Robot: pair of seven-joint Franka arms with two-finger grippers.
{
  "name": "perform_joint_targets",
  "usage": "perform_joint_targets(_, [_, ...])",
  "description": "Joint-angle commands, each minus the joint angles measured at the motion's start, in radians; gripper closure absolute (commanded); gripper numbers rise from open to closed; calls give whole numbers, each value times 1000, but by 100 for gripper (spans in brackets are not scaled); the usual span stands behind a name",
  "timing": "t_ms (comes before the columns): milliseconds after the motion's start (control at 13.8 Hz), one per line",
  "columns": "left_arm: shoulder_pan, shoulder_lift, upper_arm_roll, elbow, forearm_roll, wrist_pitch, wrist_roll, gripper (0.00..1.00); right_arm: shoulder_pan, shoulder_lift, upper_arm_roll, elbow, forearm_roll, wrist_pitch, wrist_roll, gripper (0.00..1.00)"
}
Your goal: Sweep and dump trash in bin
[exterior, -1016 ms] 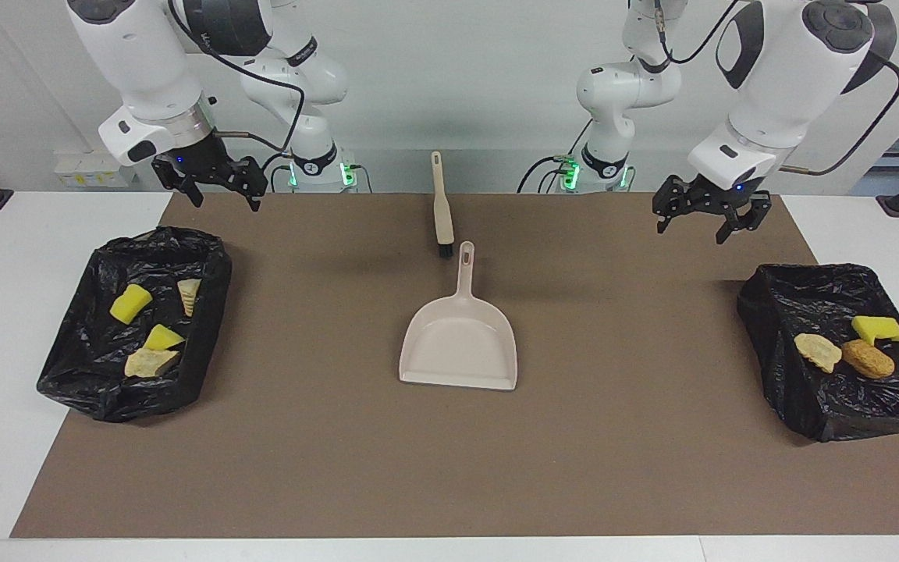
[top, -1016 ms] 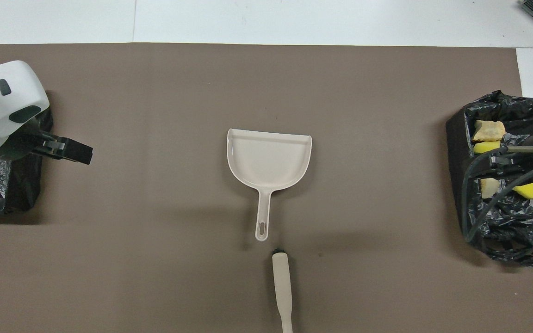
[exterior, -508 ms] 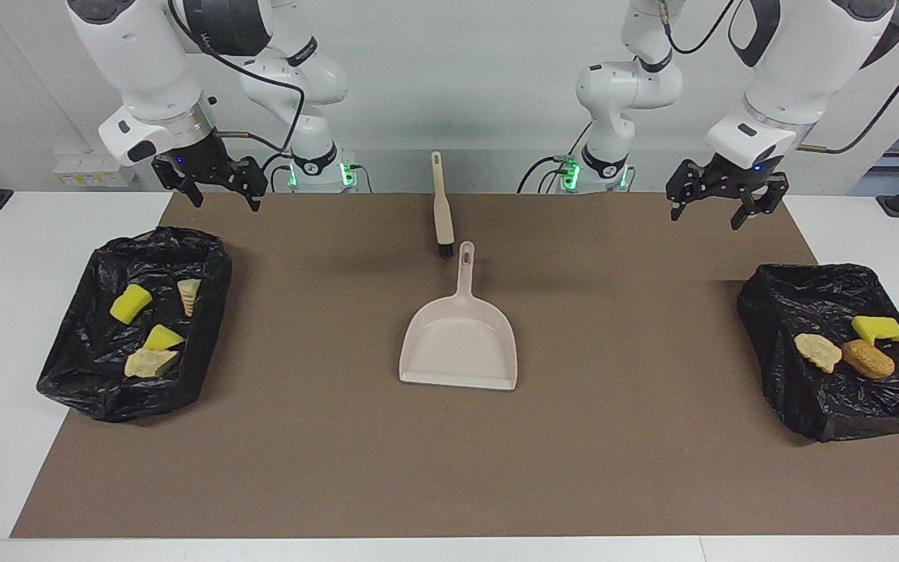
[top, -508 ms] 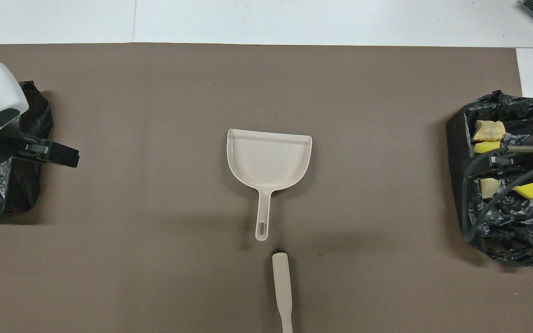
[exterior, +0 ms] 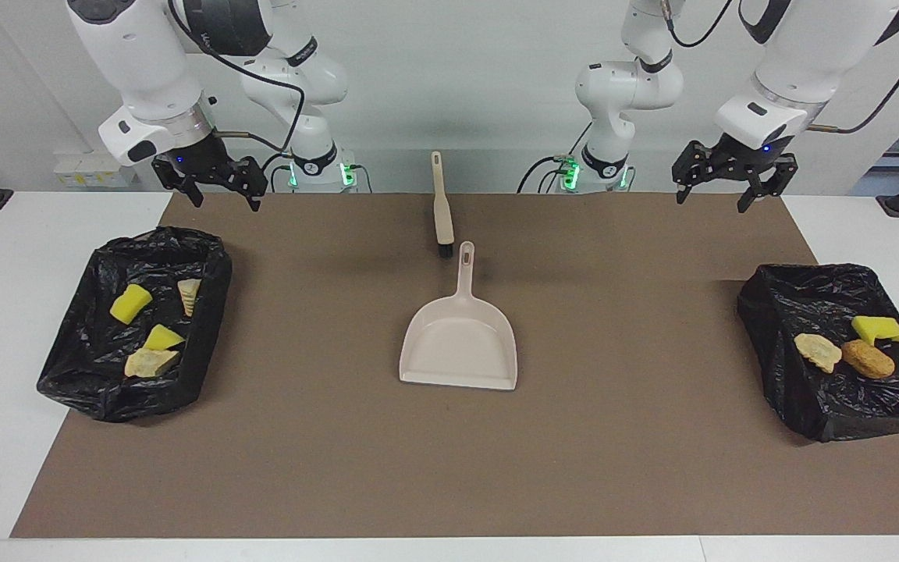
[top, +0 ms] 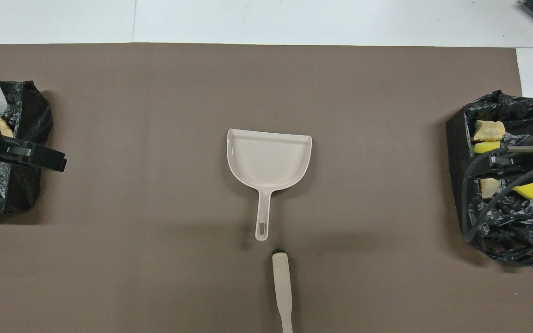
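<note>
All the trash I see lies inside two bins lined with black bags. The bin [exterior: 765,316] at the left arm's end holds a yellow sponge chunk [exterior: 877,328], a cream lump [exterior: 818,351] and an orange-brown nugget [exterior: 868,359]. Inside the bin [exterior: 79,386] at the right arm's end are two yellow chunks [exterior: 131,303] and two cream lumps [exterior: 151,363]. My left gripper [exterior: 730,186] hangs open and empty by its bin's inner edge. By the other bin's inner edge, my right gripper [exterior: 214,186] is open and empty.
A beige dustpan [exterior: 459,343] lies at the middle of the brown mat [exterior: 621,468], handle toward the robots. A beige brush [exterior: 442,207] lies just nearer to the robots, bristles at the dustpan's handle end.
My left gripper has risen and drawn back toward the left arm's end of the table. The right arm, dustpan, brush and trash have not moved.
</note>
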Motion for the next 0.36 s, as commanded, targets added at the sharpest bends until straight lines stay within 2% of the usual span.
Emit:
perform_joint_targets(0, [-18, 22, 20, 35, 32, -21, 60, 0, -10, -6, 2, -11, 18, 21, -7, 0])
perform_joint_targets(290, [-16, 21, 23, 34, 44, -18, 69, 0, -10, -6, 2, -11, 18, 21, -7, 0])
